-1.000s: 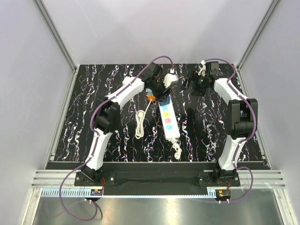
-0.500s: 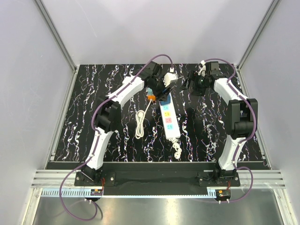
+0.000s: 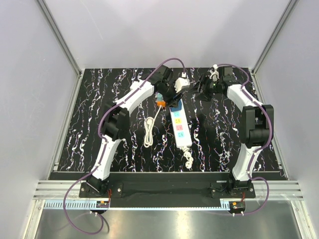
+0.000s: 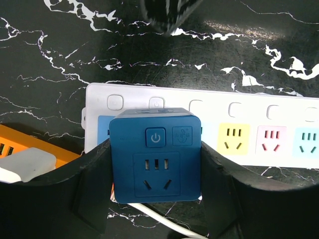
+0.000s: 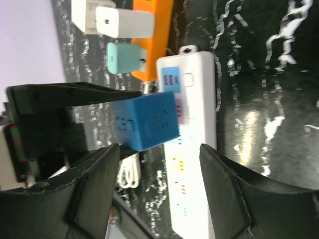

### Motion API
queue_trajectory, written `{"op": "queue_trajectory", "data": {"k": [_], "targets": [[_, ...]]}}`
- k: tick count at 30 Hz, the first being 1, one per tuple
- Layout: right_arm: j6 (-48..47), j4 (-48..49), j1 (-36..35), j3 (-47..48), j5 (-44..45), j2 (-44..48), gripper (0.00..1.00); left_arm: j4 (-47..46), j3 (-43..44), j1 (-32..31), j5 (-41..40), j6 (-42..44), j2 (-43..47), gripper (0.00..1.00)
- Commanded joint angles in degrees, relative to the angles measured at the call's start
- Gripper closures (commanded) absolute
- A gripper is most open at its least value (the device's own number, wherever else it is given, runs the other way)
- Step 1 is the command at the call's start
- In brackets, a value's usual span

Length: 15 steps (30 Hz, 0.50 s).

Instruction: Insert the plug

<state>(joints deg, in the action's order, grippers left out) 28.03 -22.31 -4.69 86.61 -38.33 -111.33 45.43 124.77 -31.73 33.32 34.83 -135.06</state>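
The blue plug [image 4: 155, 154] is a solid-blue cube with a power button on its face. My left gripper [image 4: 155, 172] is shut on it and holds it over the first sockets at the far end of the white power strip [image 4: 249, 134]. I cannot tell whether its pins touch the strip. In the top view my left gripper [image 3: 172, 94] is above the strip's [image 3: 179, 127] far end. In the right wrist view the plug [image 5: 147, 122] hangs over the strip [image 5: 197, 114]. My right gripper [image 5: 158, 164] is open and empty, just right of it [image 3: 203, 87].
An orange power strip with a white cable [image 3: 148, 132] lies left of the white strip's far end. A teal adapter [image 5: 124, 57] and a white adapter [image 5: 124, 22] sit beside it. The white strip's own coiled cable [image 3: 188, 158] lies at its near end.
My right gripper has moved left, closer to the strip's far end and my left gripper. The left gripper and the plug have barely moved.
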Motion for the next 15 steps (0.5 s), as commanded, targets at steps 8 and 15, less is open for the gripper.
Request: {"op": "queue_trajectory", "data": {"k": [8, 15], "targets": [[4.05, 2.8, -3.83, -0.65, -4.39, 2.79, 0.27, 2.38, 0.74, -1.67, -2.91, 3.05, -3.19, 1.0], [1.5, -0.19, -5.42, 0.4, -0.87, -0.72, 0.27, 2.29, 1.53, -1.67, -2.91, 3.05, -3.89, 1.0]]}}
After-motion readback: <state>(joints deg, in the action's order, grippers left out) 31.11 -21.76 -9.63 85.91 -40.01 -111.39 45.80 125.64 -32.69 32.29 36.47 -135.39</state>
